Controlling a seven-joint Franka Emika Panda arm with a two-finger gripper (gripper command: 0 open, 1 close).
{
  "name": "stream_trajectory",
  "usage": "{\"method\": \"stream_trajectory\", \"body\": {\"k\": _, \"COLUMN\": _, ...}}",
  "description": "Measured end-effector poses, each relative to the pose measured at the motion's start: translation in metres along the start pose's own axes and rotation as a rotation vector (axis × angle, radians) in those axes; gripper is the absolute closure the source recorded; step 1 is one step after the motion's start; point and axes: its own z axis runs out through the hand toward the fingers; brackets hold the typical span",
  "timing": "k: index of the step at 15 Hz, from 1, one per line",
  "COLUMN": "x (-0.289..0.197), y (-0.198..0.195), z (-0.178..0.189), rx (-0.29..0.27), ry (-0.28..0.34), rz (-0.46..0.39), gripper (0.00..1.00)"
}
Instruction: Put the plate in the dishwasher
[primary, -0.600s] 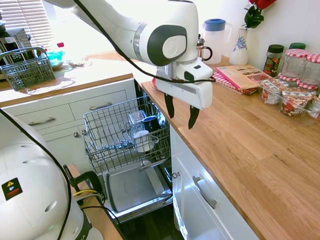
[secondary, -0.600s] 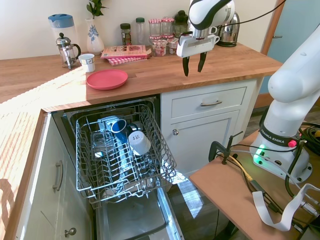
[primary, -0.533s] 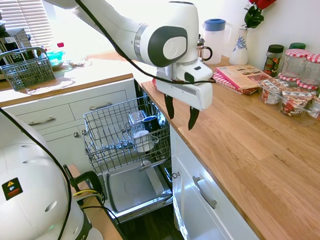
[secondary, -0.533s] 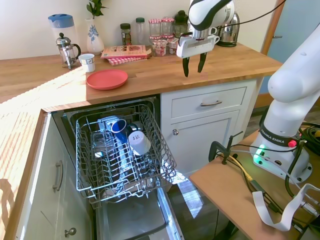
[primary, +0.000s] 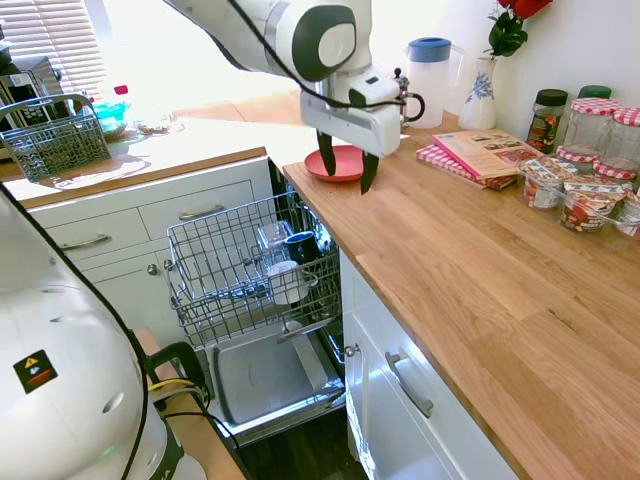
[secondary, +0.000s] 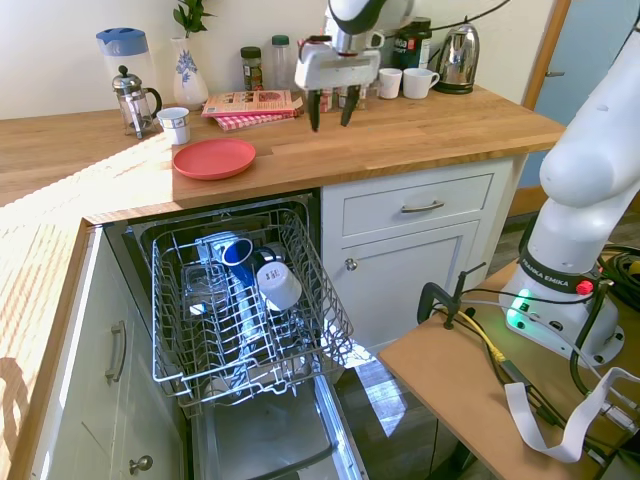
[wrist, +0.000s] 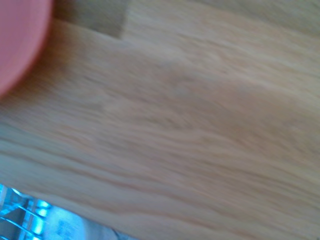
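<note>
The coral-red plate (secondary: 214, 158) lies flat on the wooden counter above the dishwasher; its rim also shows in the first exterior view (primary: 340, 166) and as a blurred red patch in the wrist view (wrist: 17, 45). My gripper (secondary: 332, 108) hangs open and empty above the counter, to the right of the plate in the second exterior view, fingers pointing down. In the first exterior view the gripper (primary: 346, 166) partly hides the plate. The dishwasher (secondary: 240, 300) stands open below, its wire rack (primary: 245, 270) pulled out with mugs and glasses in it.
A French press (secondary: 133, 98), white cup (secondary: 175, 125), jug (secondary: 122, 45), vase (secondary: 190, 75), book on a checked cloth (secondary: 250, 104), jars (primary: 590, 170) and a kettle (secondary: 457, 58) stand along the counter's back. A cutlery basket (primary: 55, 135) sits on the far counter.
The arm has swung along the counter toward the plate, bringing the open gripper from over the drawer unit to just beside the plate. Nothing else moved.
</note>
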Motion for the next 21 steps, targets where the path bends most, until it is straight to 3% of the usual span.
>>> {"method": "stream_trajectory", "body": {"k": 3, "x": 0.023, "y": -0.062, "z": 0.041, "rx": 0.068, "ry": -0.07, "rz": 0.032, "gripper": 0.0}}
{"method": "stream_trajectory", "body": {"k": 7, "x": 0.049, "y": -0.105, "z": 0.106, "rx": 0.156, "ry": -0.134, "rz": 0.056, "gripper": 0.0}}
{"method": "stream_trajectory", "body": {"k": 11, "x": 0.052, "y": -0.115, "z": 0.112, "rx": 0.199, "ry": -0.156, "rz": 0.048, "gripper": 0.0}}
{"method": "stream_trajectory", "body": {"k": 12, "x": 0.049, "y": -0.117, "z": 0.114, "rx": 0.197, "ry": -0.158, "rz": 0.044, "gripper": 1.0}}
{"method": "stream_trajectory", "body": {"k": 21, "x": 0.036, "y": -0.137, "z": 0.121, "rx": 0.205, "ry": -0.157, "rz": 0.007, "gripper": 1.0}}
